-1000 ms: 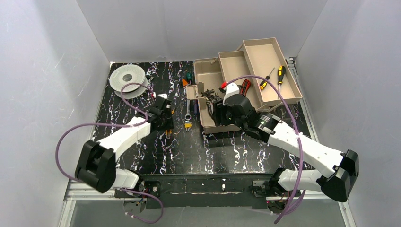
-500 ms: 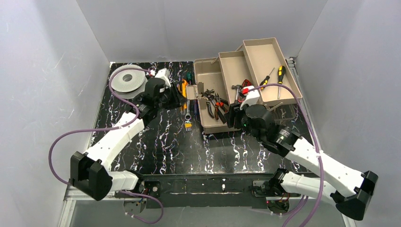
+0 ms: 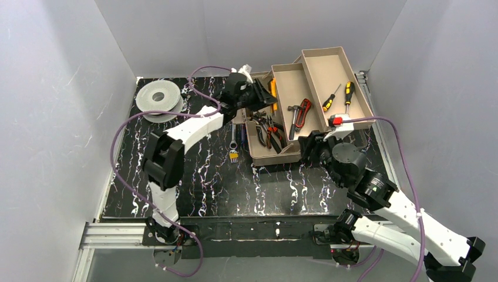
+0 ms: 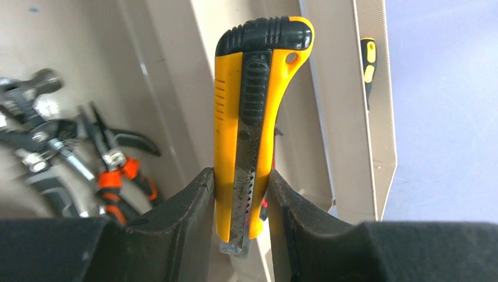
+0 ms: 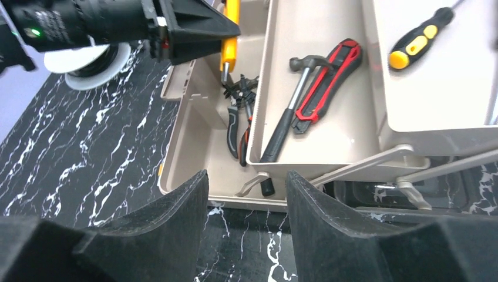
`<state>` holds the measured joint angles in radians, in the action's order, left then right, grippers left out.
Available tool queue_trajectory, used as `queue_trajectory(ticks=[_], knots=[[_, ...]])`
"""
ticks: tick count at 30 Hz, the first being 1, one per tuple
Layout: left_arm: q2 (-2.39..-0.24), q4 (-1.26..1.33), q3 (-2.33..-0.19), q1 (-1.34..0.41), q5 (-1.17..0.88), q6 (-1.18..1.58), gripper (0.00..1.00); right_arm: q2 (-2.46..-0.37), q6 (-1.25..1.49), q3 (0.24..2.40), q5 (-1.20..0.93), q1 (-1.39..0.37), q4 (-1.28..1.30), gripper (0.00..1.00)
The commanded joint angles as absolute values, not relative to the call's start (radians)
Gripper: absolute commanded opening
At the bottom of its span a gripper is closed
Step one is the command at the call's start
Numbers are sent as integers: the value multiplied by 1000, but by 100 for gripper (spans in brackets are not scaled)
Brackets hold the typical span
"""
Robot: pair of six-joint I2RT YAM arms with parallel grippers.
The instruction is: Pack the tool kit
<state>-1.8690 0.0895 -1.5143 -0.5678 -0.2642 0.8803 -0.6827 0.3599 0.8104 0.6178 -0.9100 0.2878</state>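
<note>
The tan toolbox [image 3: 282,157] stands open with its trays [image 3: 320,70] fanned out to the back right. My left gripper [image 3: 263,94] hangs over the box's bottom compartment, shut on a yellow and black utility knife [image 4: 252,111], also seen as [image 5: 232,23]. Pliers [image 3: 268,129] lie in that compartment [image 4: 53,70]. A hammer [image 5: 293,100] and a red knife [image 5: 329,76] rest in the middle tray. Two screwdrivers [image 3: 347,94] lie in the top tray. My right gripper [image 5: 246,194] is open and empty, just in front of the box's near wall [image 5: 194,176].
A silver wrench [image 3: 234,138] and a small yellow-handled tool [image 3: 234,155] lie on the black marbled mat [image 3: 194,188] left of the box. A grey-white spool [image 3: 158,100] sits at the back left. White walls enclose the table.
My left arm swung from the mat's left side up and right over the toolbox, carrying the yellow knife. My right arm drew back out of the box toward the near right.
</note>
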Motion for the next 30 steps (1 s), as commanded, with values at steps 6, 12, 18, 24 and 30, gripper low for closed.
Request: queue_trajectory(ticks=[6,12,18,24,30], knots=[[-2076,160,-1817,-633,-341,1016,31,-625,365,795,729,-907,254,57],[-2106,-139,-1988,-650,-251,893,98,-640,366,808,732,-907,275,57],[-1952,-249,-1902,-648,-142,715,98,-669,359,816,689,-905,280,56],[-1728,-351,-1705,-645,68,522,98,-750,347,862,608,-905,310,55],[-1385,-435,-1248,-569,278,477,98,-786,357,859,544,-903,275,54]])
